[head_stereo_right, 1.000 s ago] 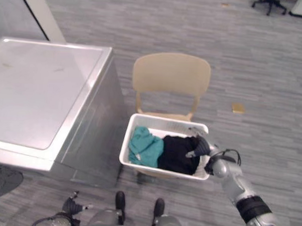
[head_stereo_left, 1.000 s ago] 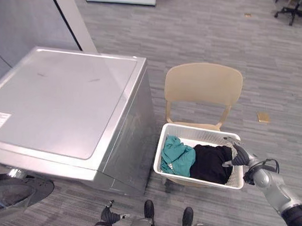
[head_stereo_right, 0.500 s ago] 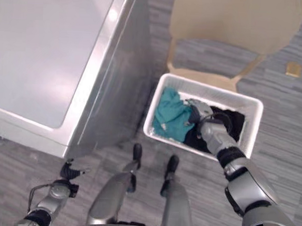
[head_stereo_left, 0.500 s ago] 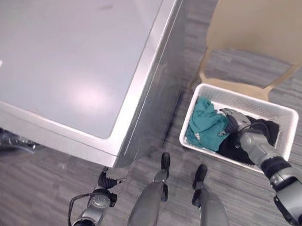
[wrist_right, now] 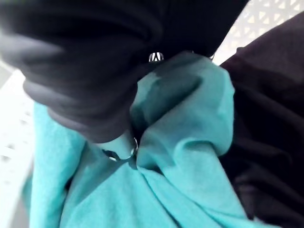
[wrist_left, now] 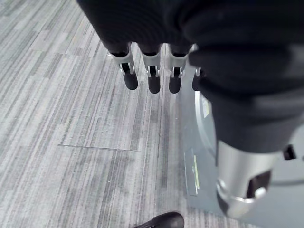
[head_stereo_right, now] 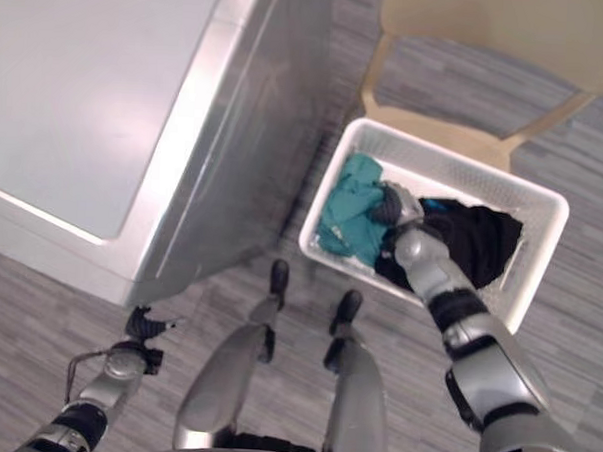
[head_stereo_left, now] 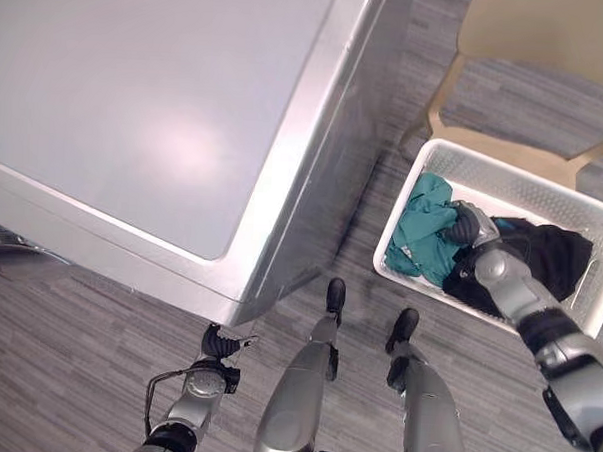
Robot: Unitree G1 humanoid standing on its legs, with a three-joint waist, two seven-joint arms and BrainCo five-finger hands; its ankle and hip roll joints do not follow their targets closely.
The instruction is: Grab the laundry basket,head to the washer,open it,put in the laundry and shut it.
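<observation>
1. R hand (head_stereo_left: pixel 466 225): in white laundry basket (head_stereo_right: pixel 543 202), fingers buried in teal garment (wrist_right: pixel 190 190); grip can't be told.
2. Black garment (head_stereo_right: pixel 476 239) beside teal.
3. L hand (wrist_left: pixel 152 76): fingers straight, above floor by washer (head_stereo_left: pixel 166 110).

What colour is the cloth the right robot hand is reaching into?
Teal cloth, clearest in the right wrist view.

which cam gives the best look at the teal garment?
Right eye view: the teal garment lies whole in the white basket, beside the black clothes, right hand on it. Left eye view matches. Right wrist view has just close-up folds.
</observation>
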